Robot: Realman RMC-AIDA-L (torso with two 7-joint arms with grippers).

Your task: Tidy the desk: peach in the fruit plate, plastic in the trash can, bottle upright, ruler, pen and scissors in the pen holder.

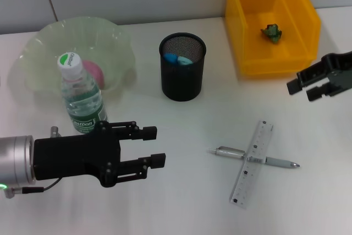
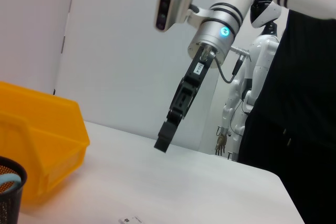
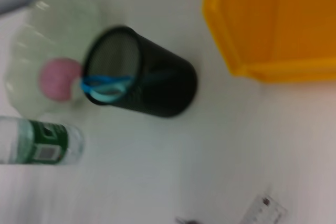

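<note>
The ruler (image 1: 252, 164) and pen (image 1: 254, 158) lie crossed on the desk (image 1: 181, 202), ruler on top it seems; the ruler's long axis runs away from the robot, the pen's across. The left gripper (image 1: 155, 146), fingers apart and empty, hovers beside the upright bottle (image 1: 82, 96), level with the pen (its nearer end); the right gripper (image 1: 300, 88), also parted, moves by the trash can (image 1: 247, 53).
</note>
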